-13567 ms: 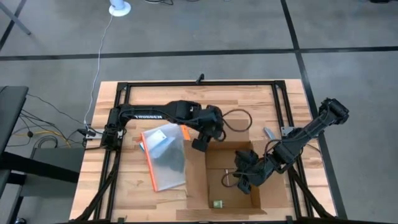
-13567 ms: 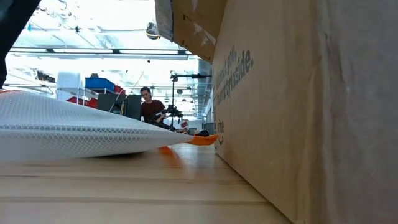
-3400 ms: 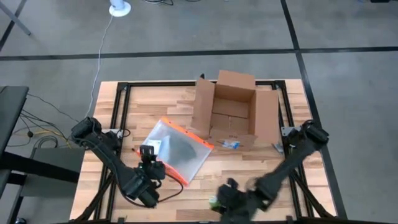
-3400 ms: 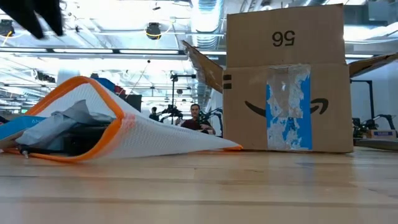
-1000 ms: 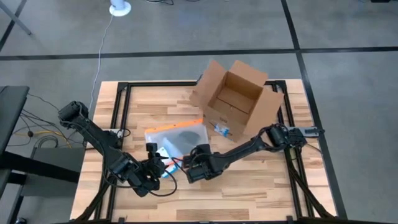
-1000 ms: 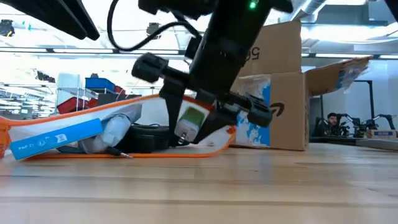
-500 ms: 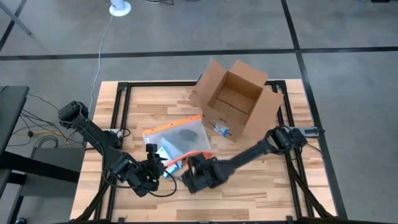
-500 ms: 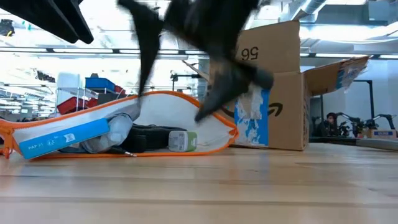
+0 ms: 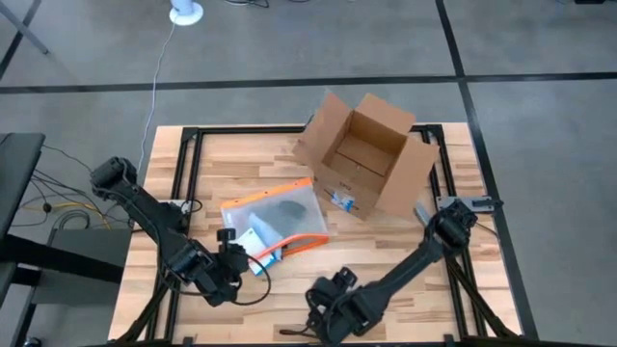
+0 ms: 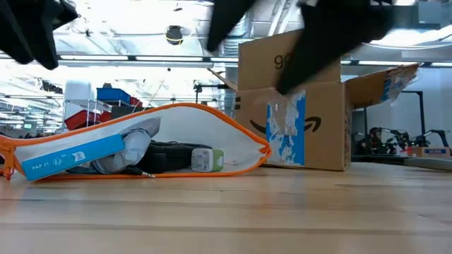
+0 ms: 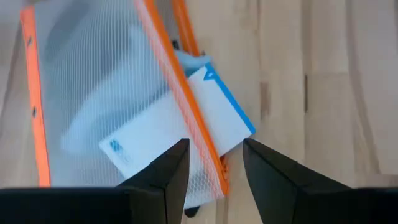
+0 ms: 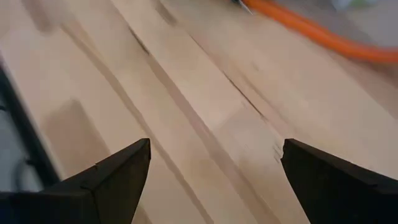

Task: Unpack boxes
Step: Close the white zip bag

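Observation:
The brown cardboard box (image 9: pixel 362 166) stands open at the table's far right, flaps spread, blue-and-white tape on its side (image 10: pixel 286 130). Left of it lies a clear pouch (image 9: pixel 275 222) with an orange edge, its mouth gaping toward the near side. Inside are a blue-and-white carton (image 10: pixel 67 156), dark things and a small green-and-white item (image 10: pixel 206 159). My left gripper (image 11: pixel 214 158) hangs part open over the pouch's near corner, one finger on each side of the orange edge. My right gripper (image 12: pixel 214 155) is open wide over bare wood near the table's front edge (image 9: pixel 323 318). My left gripper comes down from above at the pouch's near corner, the orange edge (image 11: pixel 208 146) running between its two fingers. A gap shows on both sides of that edge, and I cannot tell whether either finger touches it. The pouch lies on the table.
Black frame rails (image 9: pixel 193 135) run along the table's far, left and right sides. Bare wood (image 9: pixel 424 299) lies between the pouch, the box and the front edge. The carton's corner (image 11: pixel 233 118) sticks out of the pouch's mouth.
My right gripper has let go of the small green-and-white item at the pouch's mouth and drawn back toward the table's near edge. The item now lies inside the pouch. The pouch's upper lip stands higher than before.

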